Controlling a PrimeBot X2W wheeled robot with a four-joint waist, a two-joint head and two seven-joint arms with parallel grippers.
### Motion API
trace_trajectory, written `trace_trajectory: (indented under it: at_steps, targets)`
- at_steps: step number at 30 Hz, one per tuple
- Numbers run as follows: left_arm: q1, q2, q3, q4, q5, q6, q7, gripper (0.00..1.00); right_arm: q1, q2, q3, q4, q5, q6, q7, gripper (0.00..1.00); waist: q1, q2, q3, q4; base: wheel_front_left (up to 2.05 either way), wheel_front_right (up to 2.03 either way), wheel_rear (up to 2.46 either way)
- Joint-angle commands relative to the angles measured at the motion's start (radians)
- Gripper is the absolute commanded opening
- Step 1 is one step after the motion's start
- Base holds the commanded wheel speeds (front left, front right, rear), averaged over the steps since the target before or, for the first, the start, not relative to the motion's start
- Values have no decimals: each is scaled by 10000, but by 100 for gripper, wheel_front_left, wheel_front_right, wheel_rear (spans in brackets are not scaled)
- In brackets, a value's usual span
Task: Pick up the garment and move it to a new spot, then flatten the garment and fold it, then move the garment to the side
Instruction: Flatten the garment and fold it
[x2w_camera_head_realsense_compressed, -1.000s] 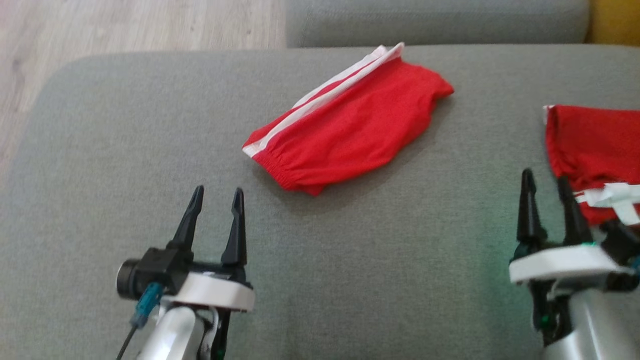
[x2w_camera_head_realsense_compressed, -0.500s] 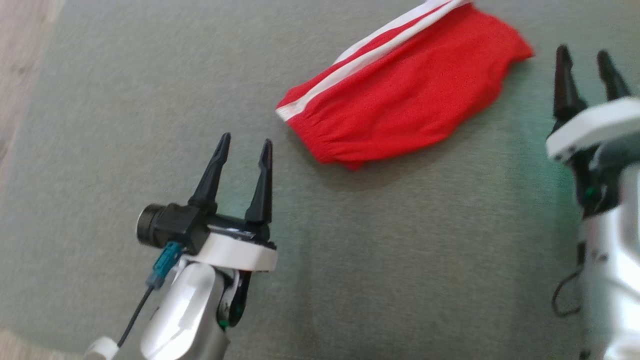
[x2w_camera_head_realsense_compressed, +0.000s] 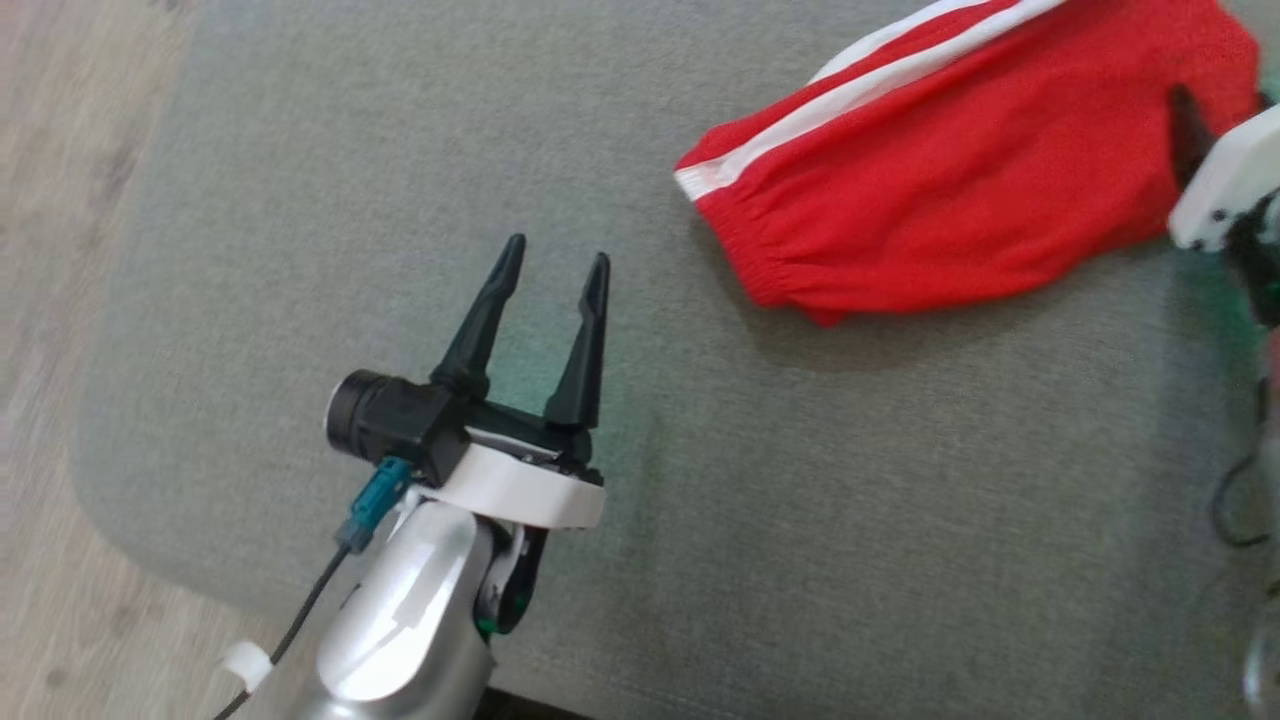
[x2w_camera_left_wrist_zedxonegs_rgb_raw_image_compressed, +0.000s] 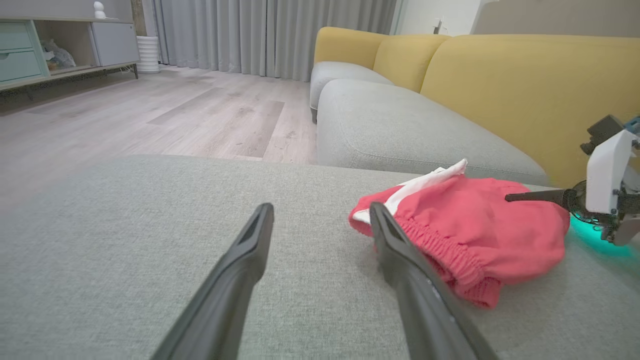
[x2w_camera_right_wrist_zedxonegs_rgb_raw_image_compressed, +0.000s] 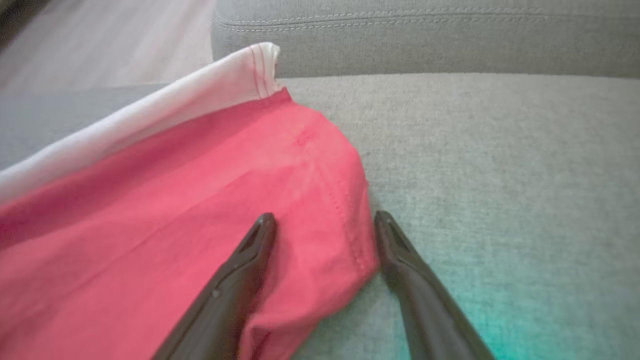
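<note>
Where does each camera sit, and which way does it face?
Head view: on the head, facing down at the grey cushion; left gripper open.
Left wrist view: left wrist, facing across the cushion toward a yellow sofa; own fingers.
Right wrist view: right wrist, right gripper open astride an edge of the red shorts.
All share the shorts.

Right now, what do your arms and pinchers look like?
My left gripper has two long, black, pointed jaws on a black block with a round camera. Below sits a white collar and a shiny silver forearm. A teal plug feeds a thin black cable. My right gripper has matching black jaws and a white plate.
</note>
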Motion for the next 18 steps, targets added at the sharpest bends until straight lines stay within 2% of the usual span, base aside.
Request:
trace_trajectory:
  at_steps: [1,9,10,18]
  targets:
    - [-323,88,164,-345,-92,84,-51,100,-431,-229,291,-29,-145,-9,44,100,-2,0,175,223,0,0,0]
    - [-523,87,-26,-404,-309,281,-51,100,-905,-671,1323,1036,-243,-9,342,100,-2,0,306,418,0,0,0]
    - [-537,87,-28,-408,-320,303,-51,100,-951,-722,1455,1140,-189,-9,354,0,-2,0,305,416,0,0,0]
    - [-503,86,177,-437,-260,387,-51,100,-1213,-925,2080,1053,896,-9,-596,0,-2,0,44,-15,0,0,0]
